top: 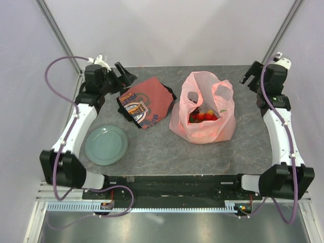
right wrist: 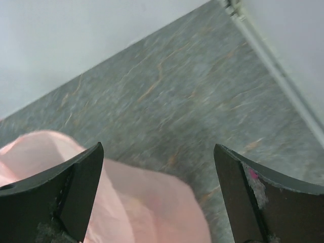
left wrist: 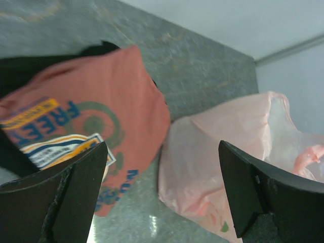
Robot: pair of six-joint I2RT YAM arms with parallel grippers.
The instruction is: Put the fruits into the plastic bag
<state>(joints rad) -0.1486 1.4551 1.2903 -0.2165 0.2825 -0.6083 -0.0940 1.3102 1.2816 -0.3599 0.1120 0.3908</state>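
Fruits (top: 203, 116) lie inside the plastic bag (top: 207, 132), showing through its open mouth as a cluster of small red pieces with a touch of yellow-orange at their far side; which fruit each piece is cannot be told from above. The bag, thin, pink and crinkled, sits on the grey counter (top: 152, 152) right of the middle, with its handle loops (top: 195, 81) flopped toward the far edge. Just beside it on the left lies a folded red cloth (top: 147, 101) with a printed badge; whether its edge touches the bag is not clear. A pale green plate (top: 106, 144) rests near the front left of the counter, well apart from the bag. The left arm (top: 76, 126) reaches to the far left corner, and the left jaws hang there above the far end of the cloth, spread wide with nothing between them. In the left wrist view its two dark fingers (left wrist: 66, 197) frame the cloth and the bag's left side far below. The right arm (top: 281, 126) reaches up the right edge. The right jaws hang raised near the bag's far right side, apart from it, also gaping wide and empty. In the right wrist view its fingers (right wrist: 66, 192) stand at either side over a pink fold of the bag and bare counter
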